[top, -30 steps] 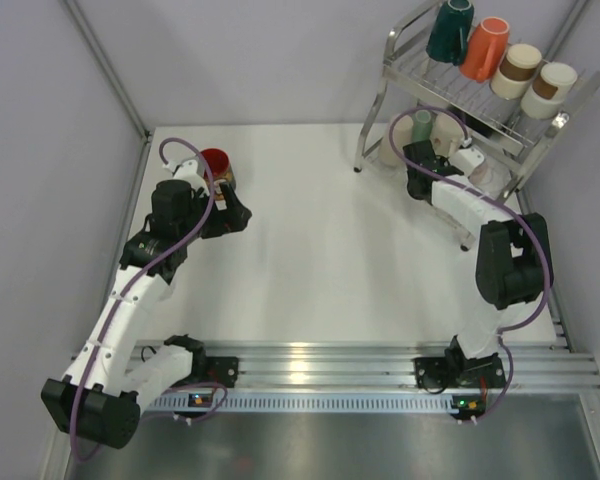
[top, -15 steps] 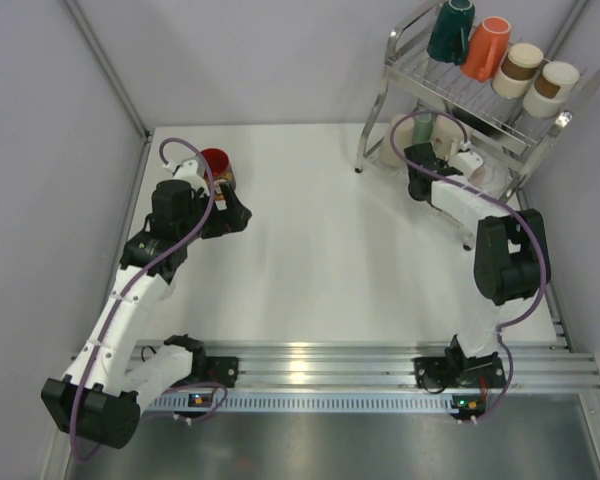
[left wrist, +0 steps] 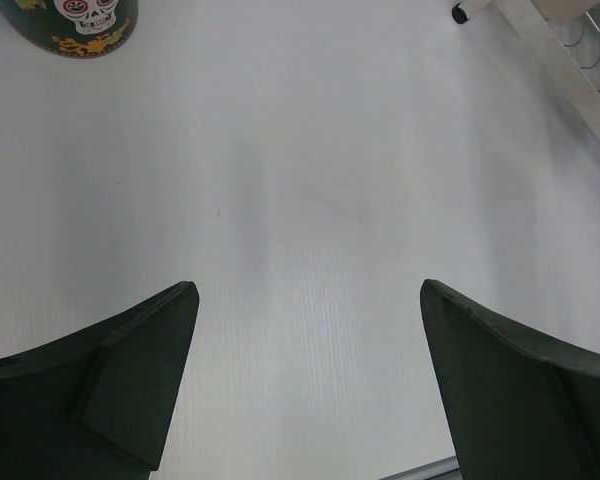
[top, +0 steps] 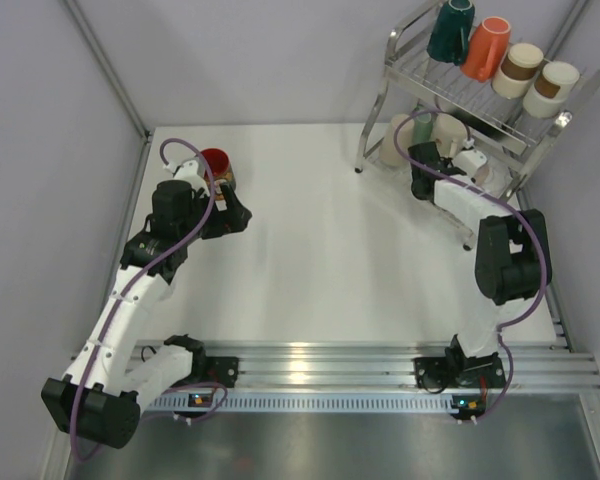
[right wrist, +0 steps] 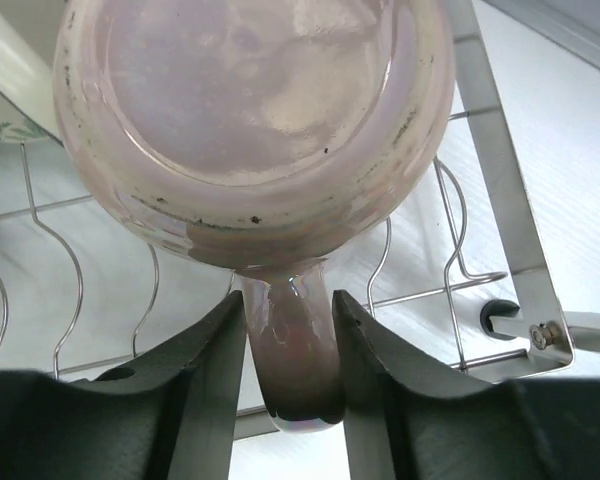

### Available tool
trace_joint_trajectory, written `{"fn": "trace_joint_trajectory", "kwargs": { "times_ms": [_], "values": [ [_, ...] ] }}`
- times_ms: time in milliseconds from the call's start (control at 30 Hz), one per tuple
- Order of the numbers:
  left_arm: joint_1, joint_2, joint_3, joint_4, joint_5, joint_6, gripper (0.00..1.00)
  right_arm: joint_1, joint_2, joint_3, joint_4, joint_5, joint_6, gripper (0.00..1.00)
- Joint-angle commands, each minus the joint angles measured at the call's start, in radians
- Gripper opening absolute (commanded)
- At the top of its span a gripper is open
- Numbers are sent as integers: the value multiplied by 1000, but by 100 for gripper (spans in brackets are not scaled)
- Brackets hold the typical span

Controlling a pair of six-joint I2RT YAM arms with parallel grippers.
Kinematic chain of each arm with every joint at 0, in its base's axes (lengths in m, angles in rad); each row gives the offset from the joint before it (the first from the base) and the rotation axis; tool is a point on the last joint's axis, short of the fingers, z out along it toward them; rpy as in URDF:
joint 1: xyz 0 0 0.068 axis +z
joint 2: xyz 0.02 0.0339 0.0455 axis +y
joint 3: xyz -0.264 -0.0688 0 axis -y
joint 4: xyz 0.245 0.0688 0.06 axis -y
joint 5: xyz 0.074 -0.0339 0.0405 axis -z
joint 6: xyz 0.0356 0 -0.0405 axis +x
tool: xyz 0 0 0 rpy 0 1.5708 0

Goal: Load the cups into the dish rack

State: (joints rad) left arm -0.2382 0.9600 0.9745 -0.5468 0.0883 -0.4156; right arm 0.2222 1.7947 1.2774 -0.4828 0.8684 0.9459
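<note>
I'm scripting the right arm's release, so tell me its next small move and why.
Likely open the right hand wider, then back straight out. The pinkish glazed mug lies over the wavy lower wires of the silver wire dish rack, yet the fingers hug its handle closely, so pulling away now could drag it.

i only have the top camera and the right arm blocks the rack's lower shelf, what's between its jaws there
observer: the handle of a pink mug sits between the right jaws, and the mug's bottom faces the wrist camera.
operator: is it in the rack
observer: the rack and its wavy wires lie right behind the mug. I cannot tell whether the jaws grip the handle.
operator: and the left arm
observer: the left jaws stand wide open over the bare table, and the dark mug ahead bears a skull picture.
</note>
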Motion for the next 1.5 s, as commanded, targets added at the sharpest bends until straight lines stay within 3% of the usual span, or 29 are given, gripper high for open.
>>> {"fn": "trace_joint_trajectory", "kwargs": {
  "times_ms": [0, 267, 567, 1233, 1367, 1467],
  "values": [
    [-3, -14, 0, 10, -4, 14, 98, -20, -20, 62, 16, 67, 14, 41],
    [-3, -6, 3, 10, -4, 15, 98, -4, -70, 17, 68, 89, -106, 44],
    [-3, -7, 4, 11, 7, 18, 98, 48, -89, 13, 67, 172, -237, 54],
    [-3, -15, -3, 13, 36, 9, 98, 186, -138, -29, -62, 236, -420, 54],
    [-3, -20, -8, 13, 45, 12, 98, 220, -159, -72, 19, 253, -598, 47],
    [-3, -26, -16, 18, 45, 17, 98, 243, -166, -98, 154, 222, -796, 22]
  ]
}}
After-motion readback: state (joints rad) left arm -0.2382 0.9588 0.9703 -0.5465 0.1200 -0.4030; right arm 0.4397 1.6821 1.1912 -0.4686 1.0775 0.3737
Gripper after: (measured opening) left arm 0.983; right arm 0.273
